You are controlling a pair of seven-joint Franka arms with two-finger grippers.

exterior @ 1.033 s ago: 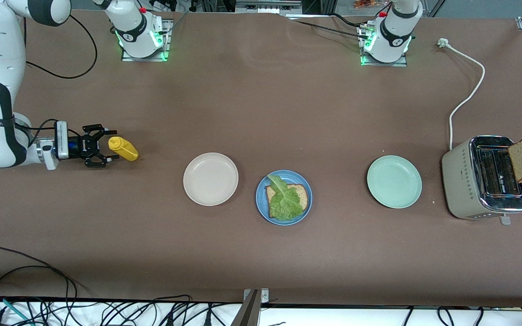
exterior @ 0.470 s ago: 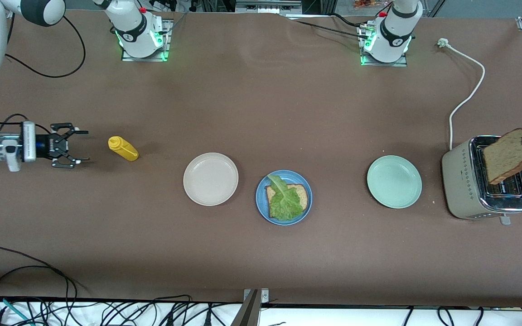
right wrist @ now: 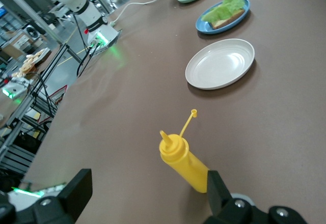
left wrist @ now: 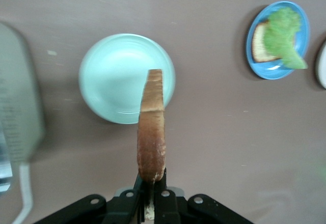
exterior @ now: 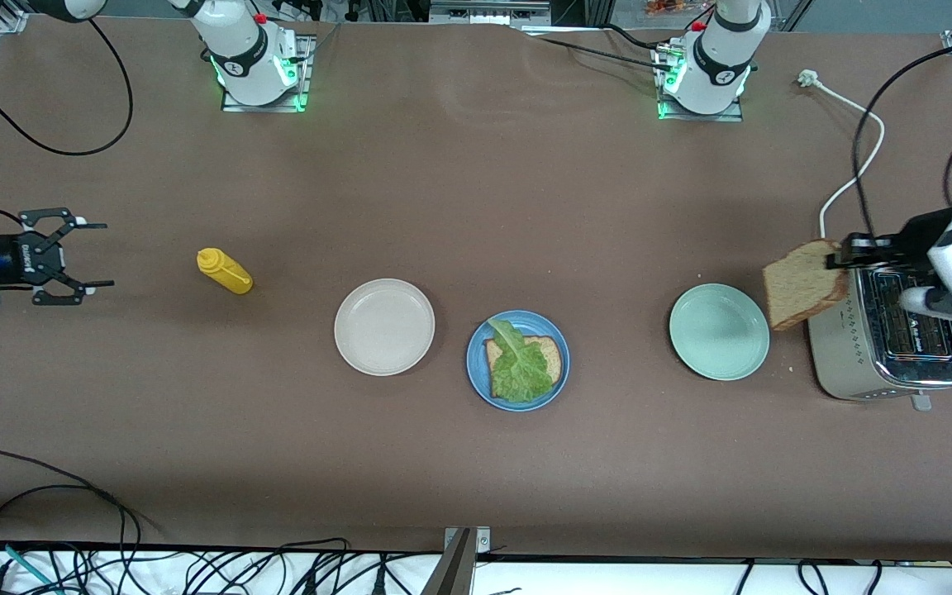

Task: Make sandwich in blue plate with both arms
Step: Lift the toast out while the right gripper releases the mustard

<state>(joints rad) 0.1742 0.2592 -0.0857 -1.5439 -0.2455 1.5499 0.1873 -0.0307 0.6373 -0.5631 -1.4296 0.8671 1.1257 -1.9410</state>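
Brown tabletop [exterior: 476, 207] carries a blue plate [exterior: 478, 373] with bread [exterior: 557, 357] and lettuce [exterior: 519, 368], while the left tool [exterior: 841, 263] clamps a bread slice [exterior: 798, 285] between green plate [exterior: 719, 331] and toaster [exterior: 885, 347], and the right tool [exterior: 83, 255], fingers apart, moves away from a mustard bottle [exterior: 226, 272].

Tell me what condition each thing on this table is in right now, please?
Round sky-blue plate: holds one brown bread slice with green lettuce leaf on top.
Second brown bread slice: held in the air, edge-on.
Left gripper: shut on that slice.
Right gripper: open, empty.
Yellow squeeze bottle: standing upright, cap open.
Beige plate: empty.
Mint green plate: empty.
Silver toaster: slots look empty.
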